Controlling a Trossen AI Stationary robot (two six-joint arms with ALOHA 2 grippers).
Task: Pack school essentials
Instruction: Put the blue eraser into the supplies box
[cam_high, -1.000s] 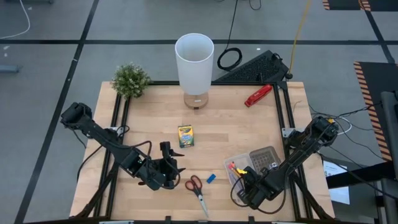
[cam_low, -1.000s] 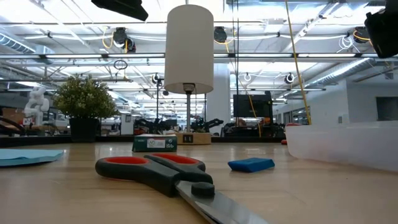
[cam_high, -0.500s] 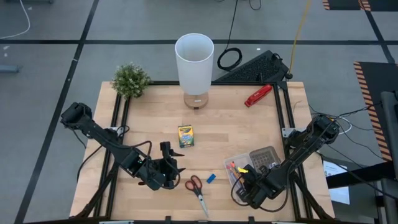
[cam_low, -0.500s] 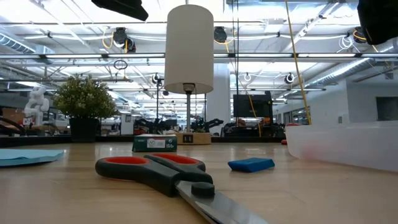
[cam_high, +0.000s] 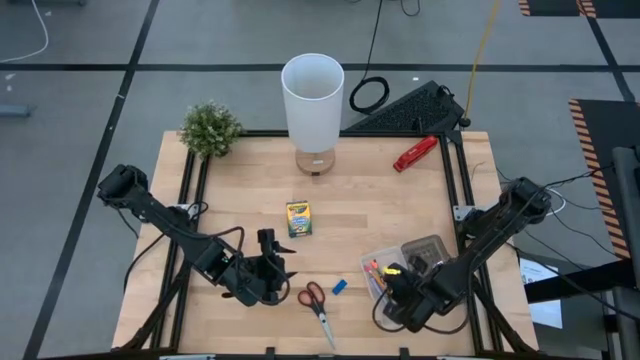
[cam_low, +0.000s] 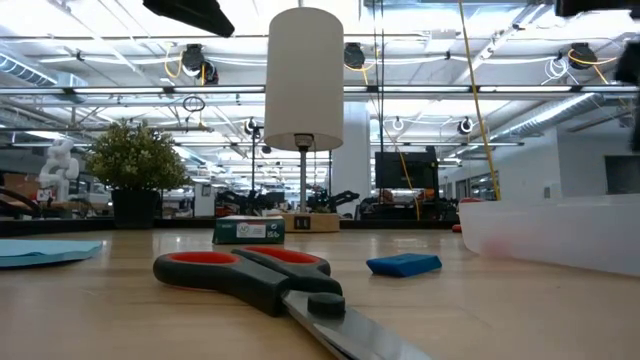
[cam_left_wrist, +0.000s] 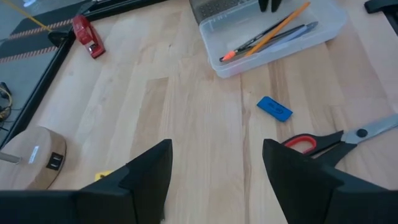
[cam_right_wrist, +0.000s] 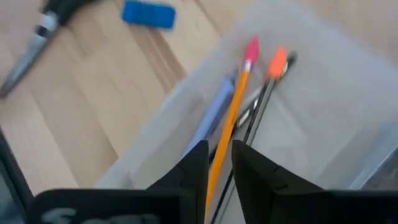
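The right wrist view looks down past the right gripper (cam_right_wrist: 217, 163), whose two dark fingers (cam_right_wrist: 194, 163) stand close together with only a narrow gap between them and nothing held, directly over the clear plastic box (cam_right_wrist: 323, 124); inside the box an orange pencil (cam_right_wrist: 231, 124) with a pink eraser end lies beside a blue pen (cam_right_wrist: 211, 115) and a dark pen with an orange tip (cam_right_wrist: 267, 93). Beyond the box's edge the tiny blue eraser (cam_right_wrist: 148, 14) rests on the wood, with the scissors' blade near it. In the high view this gripper (cam_high: 392, 283) sits at the near right of the table (cam_high: 390, 210), at the box's near-left corner. The left gripper (cam_left_wrist: 214, 168) hovers above bare wood with its fingers spread wide apart and empty; in the high view it (cam_high: 270, 262) is at the near left, just beside the red-handled scissors (cam_high: 316, 299), which lie flat with the eraser just to their right. The yellow-green crayon box (cam_high: 298, 218) lies near the table's middle, close to the left gripper and well apart from the right one. Toward the far edge stand a white lamp (cam_high: 312, 100), a small green plant (cam_high: 210, 129) at the left corner and a red stapler-like tool (cam_high: 414, 153) on the right
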